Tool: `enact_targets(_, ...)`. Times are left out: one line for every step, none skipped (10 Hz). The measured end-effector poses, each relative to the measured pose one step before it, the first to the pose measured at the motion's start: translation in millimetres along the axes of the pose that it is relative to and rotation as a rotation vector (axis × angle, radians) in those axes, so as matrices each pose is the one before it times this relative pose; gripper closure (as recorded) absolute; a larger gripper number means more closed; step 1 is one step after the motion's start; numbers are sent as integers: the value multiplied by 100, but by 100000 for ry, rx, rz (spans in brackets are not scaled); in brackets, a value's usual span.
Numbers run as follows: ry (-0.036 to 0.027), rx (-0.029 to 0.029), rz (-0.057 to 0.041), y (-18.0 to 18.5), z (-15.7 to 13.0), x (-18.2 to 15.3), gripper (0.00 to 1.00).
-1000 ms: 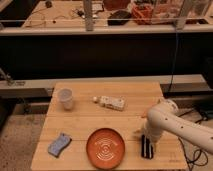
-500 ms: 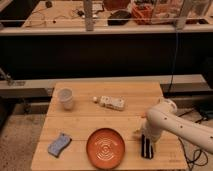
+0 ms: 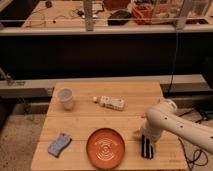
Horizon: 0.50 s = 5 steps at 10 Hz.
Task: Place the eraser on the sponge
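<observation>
Black eraser (image 3: 146,149) sits right of orange plate (image 3: 105,148), well apart from sponge (image 3: 59,144). Gripper (image 3: 146,141) stays low right over it, nothing moved lately; whether it has hold, I cannot tell.

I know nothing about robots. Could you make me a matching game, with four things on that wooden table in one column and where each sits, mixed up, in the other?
Things on the table:
1. sponge
2. white cup
3. eraser
4. orange plate

Places:
A. near edge, middle
B. near right, directly at the gripper, which is low over the table
C. far left
D. near left corner

Pairs: 1-D; 2-C; 3-B; 4-A
</observation>
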Motion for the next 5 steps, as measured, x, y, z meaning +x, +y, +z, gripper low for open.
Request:
enact_targets(-144,-27,-371,-90,2,-100,20)
enact_targets(-142,-93,-295,-28,17,-78,20)
enact_targets(-31,6,-85,-20,-4,-31,20)
enact_targets(-116,24,-98,-70,46,-38,20)
enact_targets(-24,47,-100,-58,-12,-10,20)
